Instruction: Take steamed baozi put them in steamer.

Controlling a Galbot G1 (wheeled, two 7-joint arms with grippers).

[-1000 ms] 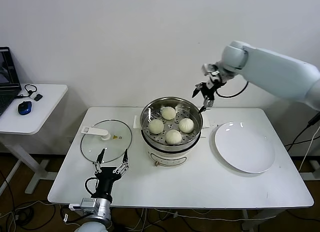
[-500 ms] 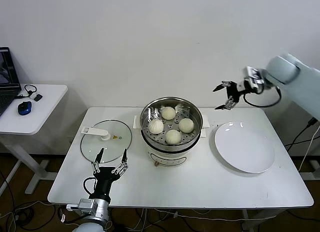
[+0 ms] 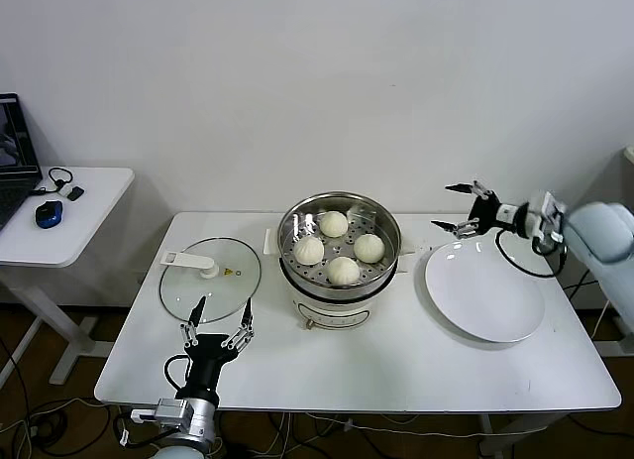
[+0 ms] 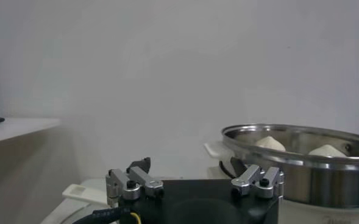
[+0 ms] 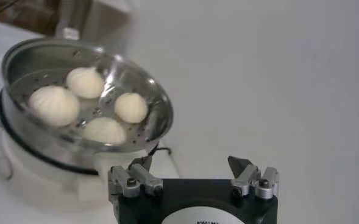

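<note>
Buns [image 3: 338,249], four of them, sit inside the steamer [image 3: 340,208], spread in a loose diamond on the perforated floor, pleated tops facing up, none touching its neighbour. From the left wrist view only two pale tips [image 4: 270,143] poke above the shiny rim [image 4: 289,137]; the rest are hidden behind the steel wall. The right wrist view catches all four buns [image 5: 85,82], though the white pot base under the basket is partly cut off by the frame edge and by the tool's own black body.

The steamer stands upright, mouth open to the ceiling, on its white base [image 3: 332,305] at the middle of the worktop [image 3: 396,360].

Right tool [image 3: 462,207] hangs in the air above the far edge of the white plate [image 3: 484,290], well apart from the steamer, fingers spread wide and holding nothing; much of its arm runs off the right side of the head view. Left tool [image 3: 219,318] hovers over the near edge of the worktop, just in front of the glass lid [image 3: 210,278], fingers also splayed wide and empty. The lid lies flat to the left of the steamer with its white handle [image 3: 190,261] on top.

The worktop is white and rectangular, set against a plain white wall. A small side table [image 3: 59,211] stands off to the left with a blue mouse [image 3: 49,213] and the corner of a laptop [image 3: 15,157], cut off by the frame.
</note>
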